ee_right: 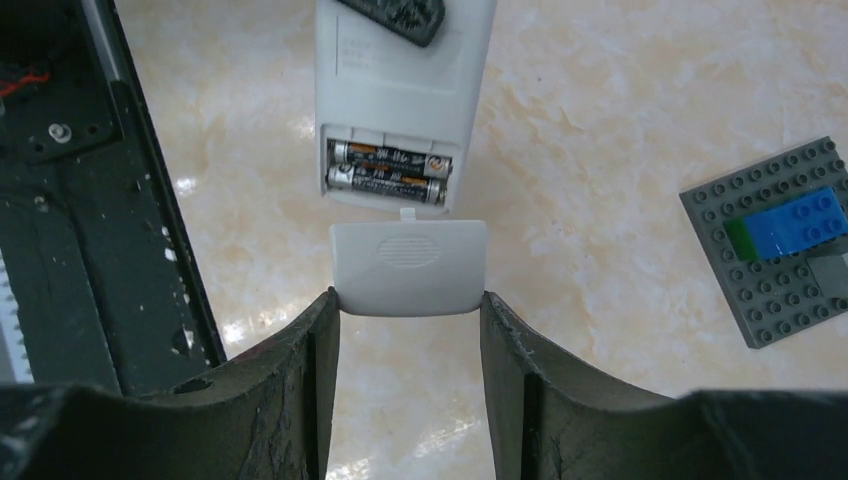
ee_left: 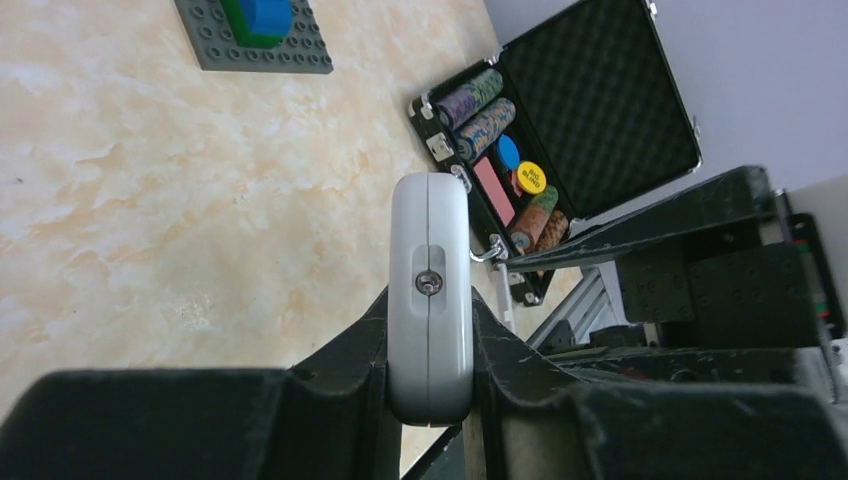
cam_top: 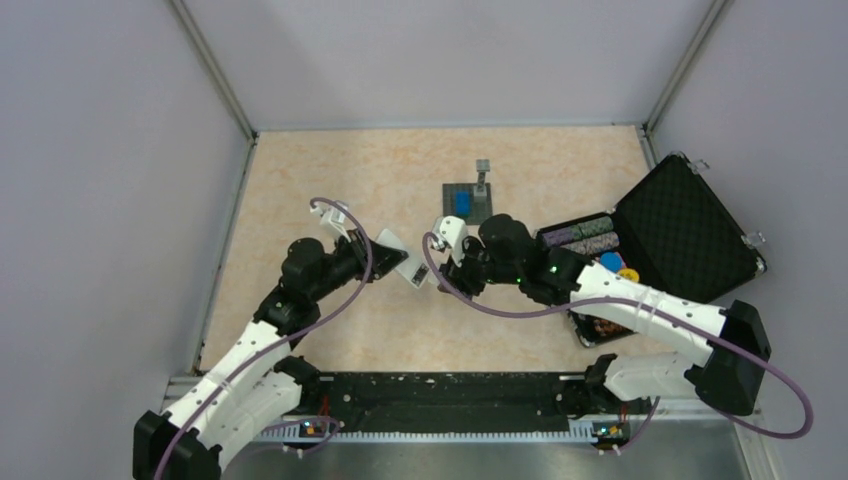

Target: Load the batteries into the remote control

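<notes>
The white remote control [ee_left: 430, 290] is clamped edge-on in my left gripper [ee_left: 430, 345], held above the table; in the top view it [cam_top: 413, 269] sits between the two grippers. In the right wrist view its plain back [ee_right: 400, 90] faces the camera with the battery bay open. Two dark batteries [ee_right: 388, 168] lie side by side in the bay. My right gripper [ee_right: 408, 305] is shut on the white battery cover [ee_right: 408, 265], held just below the bay, its tab almost at the remote's end edge. In the top view the right gripper [cam_top: 447, 262] is next to the remote.
A grey square plate with a blue block [cam_top: 466, 202] lies behind the grippers. An open black case [cam_top: 668, 230] with poker chips stands at the right. The rail of the arm bases [cam_top: 440, 400] runs along the near edge.
</notes>
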You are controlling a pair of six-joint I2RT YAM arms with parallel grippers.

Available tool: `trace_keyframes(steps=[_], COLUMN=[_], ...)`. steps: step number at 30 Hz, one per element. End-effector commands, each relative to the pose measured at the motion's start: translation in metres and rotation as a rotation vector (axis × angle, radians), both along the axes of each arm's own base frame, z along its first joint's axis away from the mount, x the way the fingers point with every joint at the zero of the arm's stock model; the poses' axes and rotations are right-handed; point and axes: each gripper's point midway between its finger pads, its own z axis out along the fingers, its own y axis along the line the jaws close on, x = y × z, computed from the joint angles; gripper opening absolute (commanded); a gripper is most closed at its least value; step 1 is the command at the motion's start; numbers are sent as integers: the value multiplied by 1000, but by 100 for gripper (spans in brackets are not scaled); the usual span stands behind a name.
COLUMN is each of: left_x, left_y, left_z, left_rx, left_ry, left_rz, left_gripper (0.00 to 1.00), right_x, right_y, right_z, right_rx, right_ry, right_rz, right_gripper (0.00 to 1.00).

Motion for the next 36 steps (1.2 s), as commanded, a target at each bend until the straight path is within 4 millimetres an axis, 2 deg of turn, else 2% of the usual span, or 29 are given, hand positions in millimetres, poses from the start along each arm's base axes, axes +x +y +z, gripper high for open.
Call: trace_keyframes(steps=[1, 13, 23, 36], left_x=[-4, -6, 2, 2], left_y=[-12, -15, -12, -12], left_z=[48, 49, 53, 51], left_rx=[-18, 19, 29, 45], left_ry=[-214, -245, -241, -236], left_rz=[-105, -138, -94, -99], left_gripper=[0, 0, 0, 0], right_x=[-2, 14, 10, 7], right_y=[10, 17, 32, 41], right_z=[31, 34, 47, 37], right_rx=[120, 110, 190, 129], right_ry=[-10, -14, 22, 13], right_rz=[-127, -241, -265, -255], right_gripper=[32, 32, 30, 29])
